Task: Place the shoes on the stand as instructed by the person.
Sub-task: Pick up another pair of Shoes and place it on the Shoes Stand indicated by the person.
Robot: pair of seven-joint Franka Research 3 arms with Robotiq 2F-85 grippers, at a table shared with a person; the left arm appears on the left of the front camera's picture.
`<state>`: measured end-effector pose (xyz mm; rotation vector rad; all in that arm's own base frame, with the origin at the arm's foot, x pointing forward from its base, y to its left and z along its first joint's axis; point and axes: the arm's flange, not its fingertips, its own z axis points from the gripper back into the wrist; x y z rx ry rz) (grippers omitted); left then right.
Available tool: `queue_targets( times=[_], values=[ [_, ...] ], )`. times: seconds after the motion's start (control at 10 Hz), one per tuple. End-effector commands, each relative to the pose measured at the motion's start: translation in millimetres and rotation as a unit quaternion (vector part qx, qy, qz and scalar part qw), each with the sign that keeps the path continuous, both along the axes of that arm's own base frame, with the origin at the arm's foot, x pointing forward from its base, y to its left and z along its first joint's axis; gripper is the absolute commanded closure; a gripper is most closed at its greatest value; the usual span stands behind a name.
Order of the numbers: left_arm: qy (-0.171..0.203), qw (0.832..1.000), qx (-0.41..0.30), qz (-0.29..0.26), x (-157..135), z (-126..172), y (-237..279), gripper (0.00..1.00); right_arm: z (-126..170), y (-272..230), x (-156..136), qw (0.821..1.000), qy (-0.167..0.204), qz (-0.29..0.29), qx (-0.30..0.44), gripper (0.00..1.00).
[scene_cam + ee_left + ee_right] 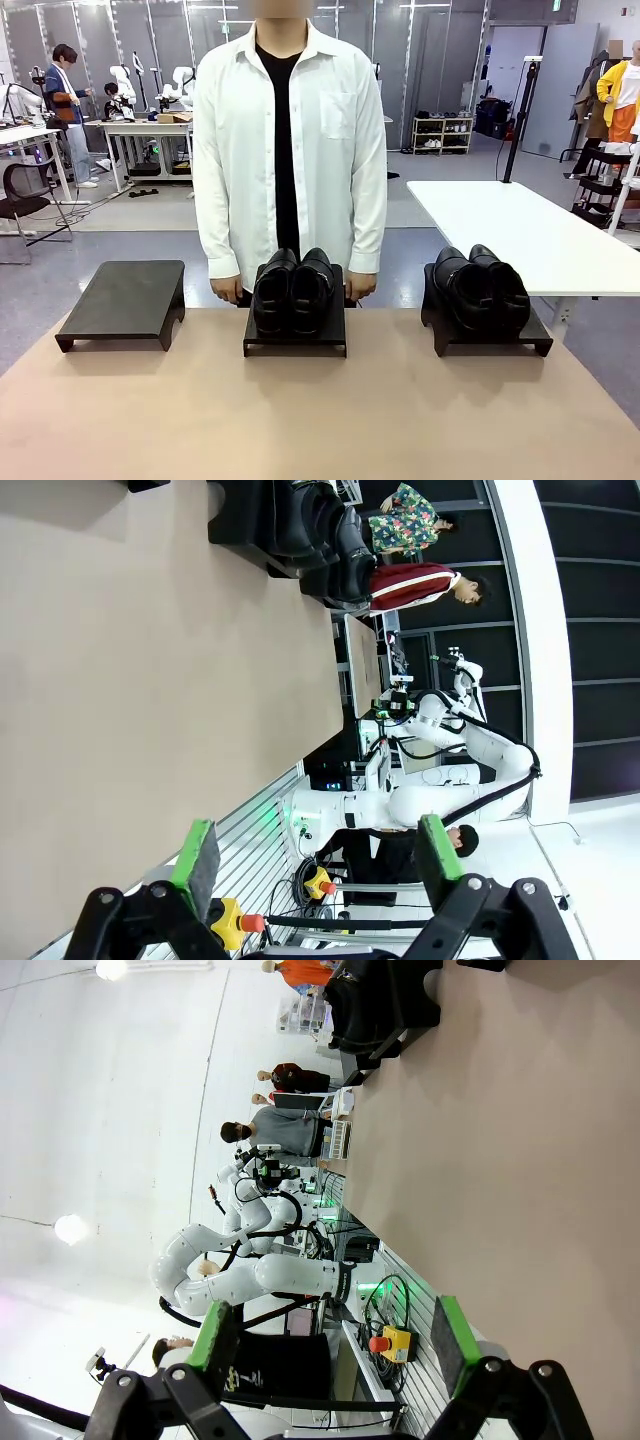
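Observation:
Three black stands sit in a row at the table's far side. The left stand (125, 300) is bare. A pair of glossy black shoes (293, 290) rests on the middle stand (296, 346), and a second pair of shoes (480, 288) on the right stand (505, 342). The person (290, 140) stands behind the middle stand, hands (228, 290) hanging by its far corners. My left gripper (318, 855) is open and holds nothing; far off it sees shoes (300, 525) on a stand. My right gripper (332, 1335) is open too, with a black stand (385, 1005) far ahead.
The tan tabletop (320, 420) stretches bare in front of the stands. A white table (530, 235) stands behind at the right. Other tables, chairs and people are farther back in the room.

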<state>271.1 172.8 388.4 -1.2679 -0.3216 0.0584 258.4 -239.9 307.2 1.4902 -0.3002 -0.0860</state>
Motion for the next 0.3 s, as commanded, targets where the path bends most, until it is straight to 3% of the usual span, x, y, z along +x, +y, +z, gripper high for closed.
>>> queue_targets(
  times=[0.0, 0.2],
  values=[
    [-0.012, 1.000, -0.005, -0.003, -1.4, 3.8, 0.1, 0.00, 1.4, 3.3, -1.3, 1.000, -0.003, -0.003, -0.005, 0.00],
    [-0.012, 1.000, -0.005, -0.003, -1.4, 3.8, 0.1, 0.00, 1.4, 3.3, -1.3, 1.000, -0.003, -0.003, -0.005, 0.00]
  ],
)
